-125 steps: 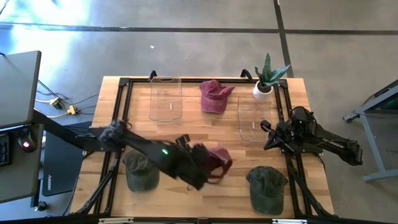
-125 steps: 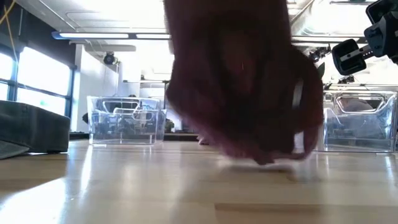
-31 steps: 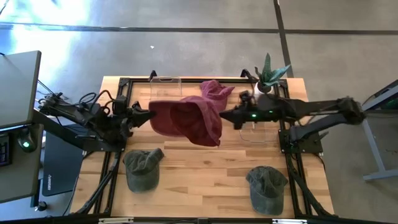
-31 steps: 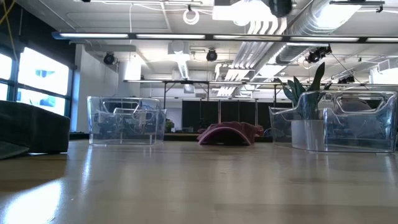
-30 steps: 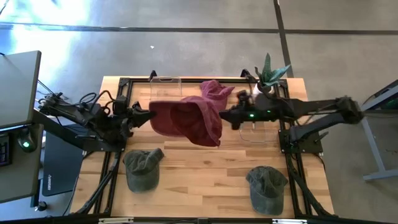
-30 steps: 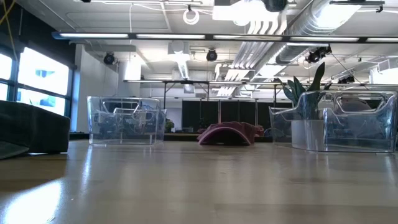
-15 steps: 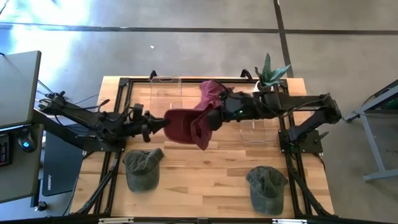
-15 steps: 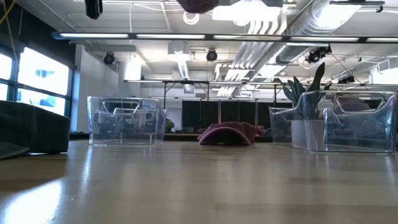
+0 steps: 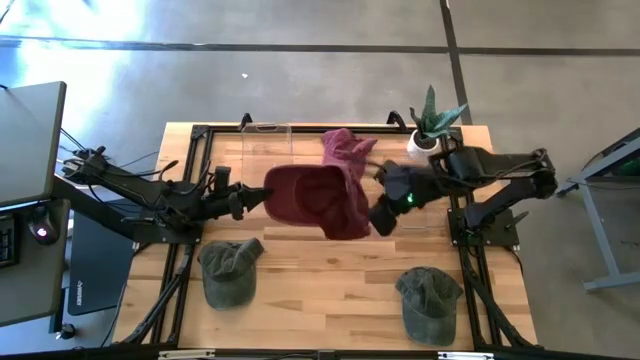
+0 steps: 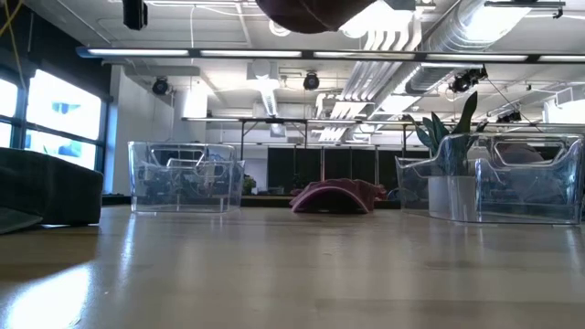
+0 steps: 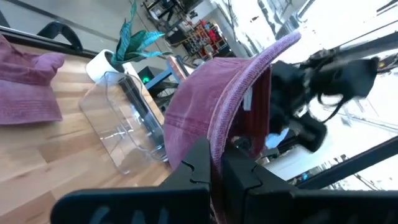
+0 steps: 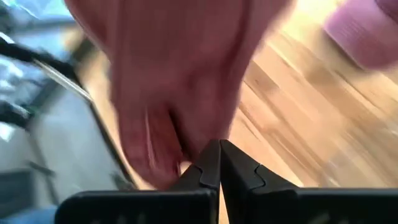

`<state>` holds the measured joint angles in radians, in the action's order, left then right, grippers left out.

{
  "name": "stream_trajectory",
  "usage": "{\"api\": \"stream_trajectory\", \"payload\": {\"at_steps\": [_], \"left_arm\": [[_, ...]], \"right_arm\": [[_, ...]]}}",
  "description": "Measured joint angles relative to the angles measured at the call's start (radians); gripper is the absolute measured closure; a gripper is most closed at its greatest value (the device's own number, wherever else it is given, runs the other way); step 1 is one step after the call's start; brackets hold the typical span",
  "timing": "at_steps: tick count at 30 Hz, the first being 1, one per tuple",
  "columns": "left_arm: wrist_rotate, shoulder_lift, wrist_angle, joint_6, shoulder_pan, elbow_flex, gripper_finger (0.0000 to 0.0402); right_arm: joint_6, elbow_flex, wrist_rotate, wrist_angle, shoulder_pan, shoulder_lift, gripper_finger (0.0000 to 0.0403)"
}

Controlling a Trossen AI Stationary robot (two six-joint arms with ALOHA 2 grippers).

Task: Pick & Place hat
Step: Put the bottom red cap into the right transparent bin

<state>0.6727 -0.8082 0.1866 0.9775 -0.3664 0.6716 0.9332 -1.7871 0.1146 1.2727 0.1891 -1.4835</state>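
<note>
Wooden table [image 9: 330,280] carries two green caps and another maroon hat; the held maroon hat [image 9: 315,200] hangs above its centre, left gripper [image 9: 262,197] and right gripper [image 9: 380,218] both clamped on its edges; the right gripper has dropped lower than half a second ago, so transfer remains unfinished.

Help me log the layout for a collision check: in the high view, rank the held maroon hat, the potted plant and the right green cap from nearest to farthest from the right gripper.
1. Held maroon hat: against the right gripper, mid-table.
2. Potted plant: far right corner.
3. Right green cap: near right edge, clearly farthest.
</note>
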Motion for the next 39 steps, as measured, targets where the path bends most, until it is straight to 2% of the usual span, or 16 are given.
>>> {"api": "stream_trajectory", "payload": {"at_steps": [3, 5, 9, 16, 20, 26, 33, 39], "left_arm": [[0.003, 0.001, 0.004, 0.0, 0.0, 0.0, 0.0401], [0.003, 0.001, 0.005, 0.0, 0.0, 0.0, 0.0401], [0.003, 0.001, 0.006, 0.0, 0.0, 0.0, 0.0401], [-0.044, -0.023, 0.043, 0.026, 0.0, 0.0, 0.0401], [-0.099, -0.055, 0.13, 0.027, 0.0, 0.0, 0.0401], [-0.097, -0.083, 0.165, 0.036, 0.0, -0.001, 0.0401], [-0.083, -0.081, 0.186, 0.05, 0.0, 0.0, 0.0401], [-0.081, -0.081, 0.184, 0.049, 0.0, 0.0, 0.0401]], "right_arm": [[0.008, 0.002, 0.016, 0.083, 0.033, -0.012, 0.0403], [-0.003, 0.002, 0.02, 0.064, 0.052, -0.022, 0.0403], [-0.075, 0.002, 0.074, -0.092, 0.059, -0.046, 0.0403], [-0.191, 0.002, 0.159, -0.46, -0.044, -0.105, 0.0403], [-0.193, 0.002, 0.186, -0.479, -0.105, -0.158, 0.0403], [-0.2, 0.003, 0.025, -0.387, -0.151, -0.192, 0.0403], [-0.154, 0.003, -0.112, -0.355, -0.152, -0.105, 0.0403], [-0.148, 0.002, -0.139, -0.318, -0.158, -0.018, 0.0403]]}}
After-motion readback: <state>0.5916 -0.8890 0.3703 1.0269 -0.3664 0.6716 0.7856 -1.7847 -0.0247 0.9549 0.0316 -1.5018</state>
